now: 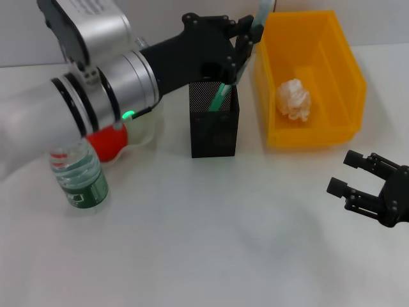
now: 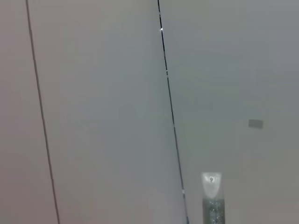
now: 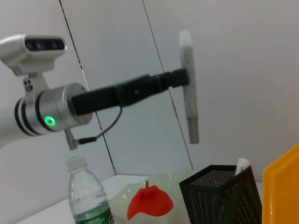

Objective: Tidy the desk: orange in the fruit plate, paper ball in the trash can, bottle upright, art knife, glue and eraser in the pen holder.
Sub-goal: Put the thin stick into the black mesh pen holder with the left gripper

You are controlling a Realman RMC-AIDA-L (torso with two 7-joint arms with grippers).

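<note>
My left gripper (image 1: 246, 39) reaches over the black mesh pen holder (image 1: 214, 125) and is shut on a long slim green art knife (image 3: 188, 84). It holds the knife upright, with the lower end a little above the holder's rim (image 3: 217, 173). The knife's top end shows above the fingers in the head view (image 1: 261, 14). A green item (image 1: 220, 96) with a pale tip (image 3: 241, 164) stands in the holder. The paper ball (image 1: 294, 99) lies in the orange bin (image 1: 348, 70). The bottle (image 1: 80, 176) stands upright. The orange-red fruit (image 1: 105, 144) sits in the clear plate (image 1: 147, 128). The eraser is not in view. My right gripper (image 1: 358, 180) is open and empty at the front right.
The left forearm (image 1: 96, 83) spans the back left, above the plate and the bottle. The bin stands close to the right of the pen holder. The white table (image 1: 223, 230) stretches across the front. A grey wall (image 2: 117, 93) is behind.
</note>
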